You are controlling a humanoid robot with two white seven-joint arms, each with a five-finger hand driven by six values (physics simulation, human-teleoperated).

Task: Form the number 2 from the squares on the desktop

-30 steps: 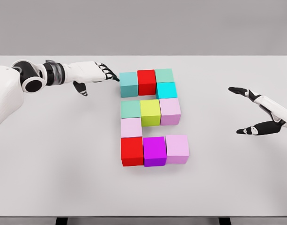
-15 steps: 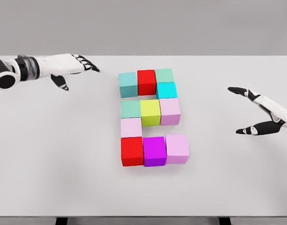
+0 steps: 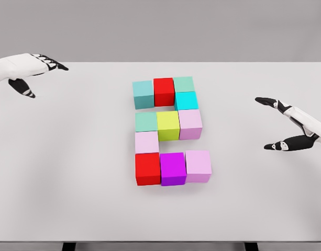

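Left robot hand [image 3: 26, 70] open, held aloft

The cubes [image 3: 168, 130] look like smooth, matt plastic in flat solid colours, with soft shading and no highlights on their faces. The table [image 3: 71, 172] has a smooth, matt, pale grey top without grain or texture. The left hand [image 3: 25, 70] and right hand [image 3: 296, 128] show smooth white shells with a slight sheen, and black, duller fingertips [image 3: 61, 66].

A pale grey table [image 3: 55, 198] fills the view before a plain, perhaps blurred, grey wall [image 3: 160, 26].
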